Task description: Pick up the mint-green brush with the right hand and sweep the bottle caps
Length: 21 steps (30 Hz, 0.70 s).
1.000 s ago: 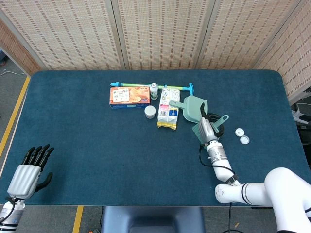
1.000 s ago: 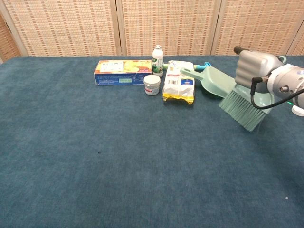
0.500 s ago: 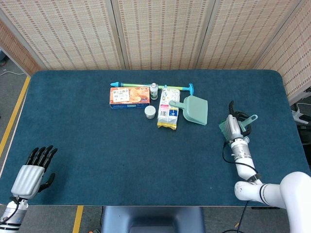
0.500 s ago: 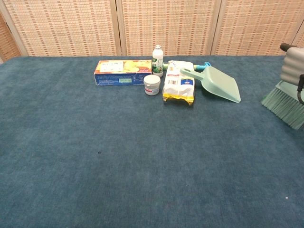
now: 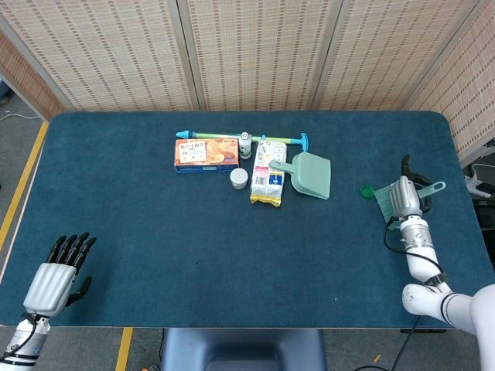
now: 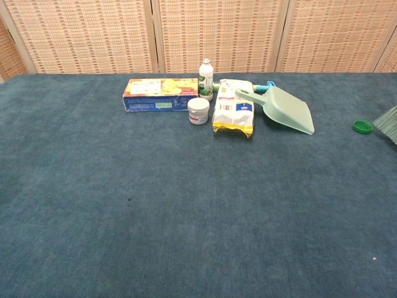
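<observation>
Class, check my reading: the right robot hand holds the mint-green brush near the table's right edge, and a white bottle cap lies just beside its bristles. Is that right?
Not quite. The bottle cap beside the bristles is green, not white, as the head view shows. The rest stands: the right robot hand holds the mint-green brush near the table's right edge.

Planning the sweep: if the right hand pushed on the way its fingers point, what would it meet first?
Apparently nothing: the right hand points toward the table's far edge; the green cap lies leftward.

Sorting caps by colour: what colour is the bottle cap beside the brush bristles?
Green. The bottle cap shows best in the chest view, just left of the brush bristles.
</observation>
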{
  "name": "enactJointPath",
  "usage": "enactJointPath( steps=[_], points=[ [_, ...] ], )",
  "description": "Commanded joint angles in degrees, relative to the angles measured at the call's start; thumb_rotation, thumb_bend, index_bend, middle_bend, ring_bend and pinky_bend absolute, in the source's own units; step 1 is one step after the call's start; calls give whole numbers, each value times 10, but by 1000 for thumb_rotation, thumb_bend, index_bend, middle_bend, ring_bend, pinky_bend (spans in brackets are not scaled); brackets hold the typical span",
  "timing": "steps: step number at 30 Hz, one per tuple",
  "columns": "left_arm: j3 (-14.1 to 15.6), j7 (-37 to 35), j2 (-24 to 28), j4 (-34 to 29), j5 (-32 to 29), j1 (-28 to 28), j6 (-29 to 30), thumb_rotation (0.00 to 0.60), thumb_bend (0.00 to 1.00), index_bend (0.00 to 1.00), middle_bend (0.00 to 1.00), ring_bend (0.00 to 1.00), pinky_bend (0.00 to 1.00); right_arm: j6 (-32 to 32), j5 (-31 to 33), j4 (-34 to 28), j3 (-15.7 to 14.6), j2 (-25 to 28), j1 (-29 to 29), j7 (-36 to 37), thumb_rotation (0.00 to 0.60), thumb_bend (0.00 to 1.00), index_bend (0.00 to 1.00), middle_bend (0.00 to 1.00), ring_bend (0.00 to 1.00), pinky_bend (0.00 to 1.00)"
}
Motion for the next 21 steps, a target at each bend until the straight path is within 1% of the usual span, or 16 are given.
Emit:
enactJointPath(
  steps=[1,2,3,7,8,9,10,12,13,15,17,18,19,20,21],
  points=[
    [0,-1,0,0,0,0,1,600,416,0,0,0,54,7,-56,-41,21,42,-14,89,600,440,888,817,522,54],
    [0,-1,1,-1,1,0,1,600,415,0,0,0,54,9,-60,-45,23,46,-16,98,600,441,889,817,522,54],
    [0,-2,1,-1,1,1,2,600,416,0,0,0,54,16,-72,-59,30,55,-19,122,600,440,890,818,522,54],
    [1,-7,4,-3,6,2,8,600,415,0,0,0,54,40,-127,-145,48,102,-46,238,600,440,894,817,522,54],
    [3,-9,6,-5,10,3,12,600,415,0,0,0,54,59,-159,-197,59,101,-70,319,600,440,896,817,522,54],
    [3,-11,7,-5,12,4,13,600,415,0,0,0,54,77,-191,-208,58,97,-85,356,600,440,898,818,522,54],
    [4,-12,8,-6,14,4,15,600,415,0,0,0,54,99,-231,-208,55,85,-103,399,600,440,899,817,522,54],
    [5,-15,9,-6,16,5,17,600,415,0,0,0,54,130,-282,-195,51,56,-130,452,600,438,901,817,522,54],
    [6,-16,10,-6,17,6,18,600,414,0,0,0,54,145,-304,-181,48,34,-146,478,600,438,901,818,522,54],
    [6,-19,11,-7,18,6,18,600,415,0,0,0,54,156,-322,-154,47,-6,-170,510,600,438,901,818,517,54],
    [7,-20,12,-7,19,6,18,600,417,0,0,0,54,151,-327,-126,47,-39,-183,526,600,437,894,818,511,54],
    [7,-21,13,-7,19,6,18,600,416,0,0,0,54,145,-328,-111,47,-53,-188,532,600,437,864,815,501,54],
    [7,-22,13,-6,19,6,18,600,416,0,0,0,54,134,-328,-92,47,-69,-193,537,600,435,813,795,485,54],
    [7,-23,13,-6,19,6,18,600,416,0,0,0,54,126,-329,-80,47,-79,-196,540,600,430,752,762,464,54],
    [7,-24,14,-6,19,6,18,600,416,0,0,0,54,119,-330,-70,47,-88,-199,543,600,420,658,701,434,53]
  ],
)
